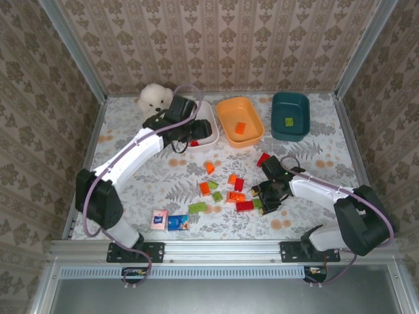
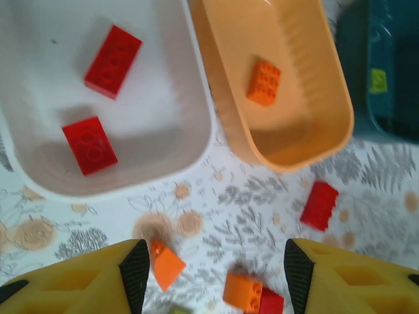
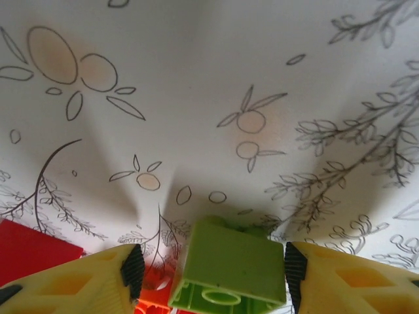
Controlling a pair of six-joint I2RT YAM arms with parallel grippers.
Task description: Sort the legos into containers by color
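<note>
The right pincer (image 3: 209, 271) stands apart around a lime lego (image 3: 229, 261) on the worktop (image 3: 196, 98), with a red lego (image 3: 33, 252) crowding beside. The left pincer (image 2: 209, 268), apart and empty, hangs by the white tray (image 2: 196, 147), a plush dog (image 1: 155, 97) beyond it.

I can read no word, number or brand from here; the pink packet (image 1: 159, 218) and the blue packet (image 1: 177, 222), just left of the loose legos (image 1: 236, 196), are too small to make out any print.
</note>
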